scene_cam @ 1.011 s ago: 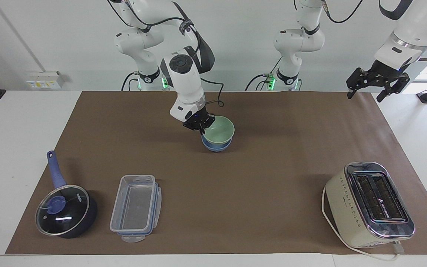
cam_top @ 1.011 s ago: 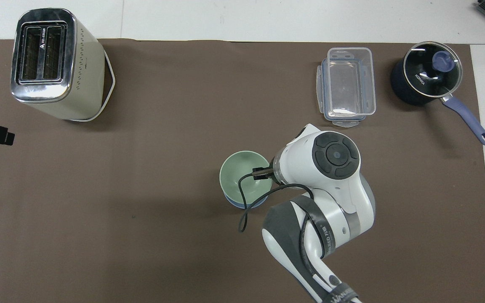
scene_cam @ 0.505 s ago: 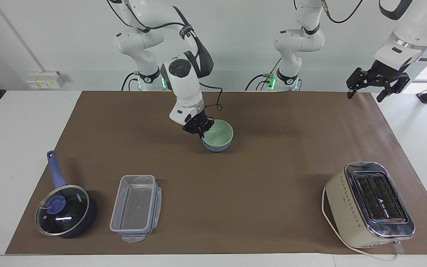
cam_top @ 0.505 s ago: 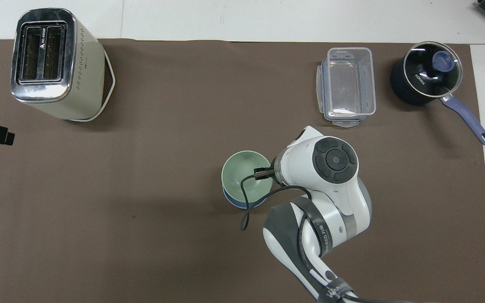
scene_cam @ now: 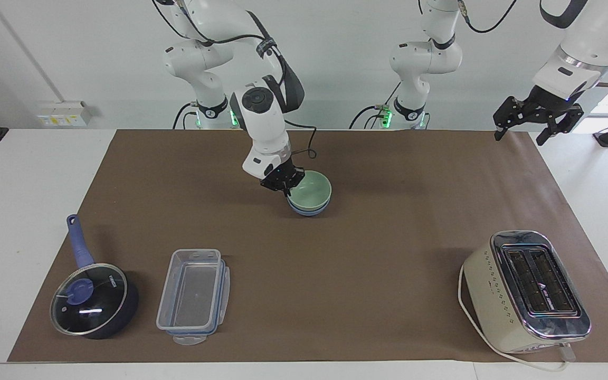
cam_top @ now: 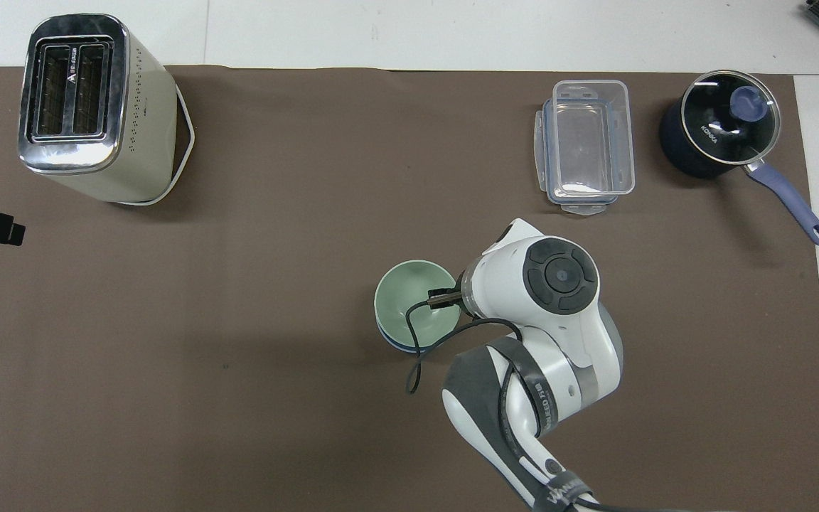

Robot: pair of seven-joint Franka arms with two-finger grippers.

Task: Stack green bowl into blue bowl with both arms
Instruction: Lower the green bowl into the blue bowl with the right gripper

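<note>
We have two white jointed arms: the right arm (scene_cam: 262, 113) carries dark grey padding, a round black end cap, a silver wrist band and a looping black cable; the left arm (scene_cam: 581, 50) ends in black linkwork.

A brown mat (scene_cam: 388, 253) covers the white table (scene_cam: 24, 211).

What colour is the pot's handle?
Periwinkle blue, like the lid knob; the pot handle shows best in the overhead view.
</note>
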